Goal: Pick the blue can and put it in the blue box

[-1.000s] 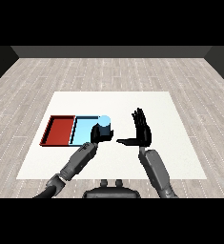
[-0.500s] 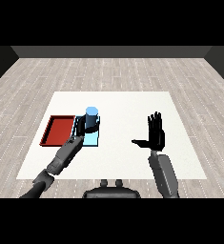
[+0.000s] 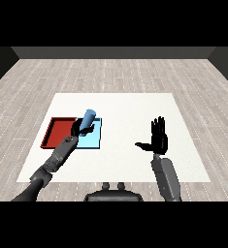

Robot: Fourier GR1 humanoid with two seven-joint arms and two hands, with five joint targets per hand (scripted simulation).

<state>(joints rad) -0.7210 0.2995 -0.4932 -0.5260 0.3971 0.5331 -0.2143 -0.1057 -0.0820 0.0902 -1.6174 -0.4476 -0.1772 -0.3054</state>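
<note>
The blue can [image 3: 88, 119] is tilted, its top leaning to the right, above the light blue tray [image 3: 94, 137]. My left hand [image 3: 79, 128] is curled round its lower part, over the tray's left half. The red tray [image 3: 56, 133] lies directly left of the blue one. Over the table's right part my right hand [image 3: 158, 140] is raised with straight fingers and its thumb out to the left, holding nothing.
The white table [image 3: 125, 111] spreads around both trays, with bare surface in the middle and at the right. A wooden floor surrounds it.
My left hand has drawn the blue can down and slightly left over the blue tray, and the can now tilts. The right hand has moved right and away from the can.
</note>
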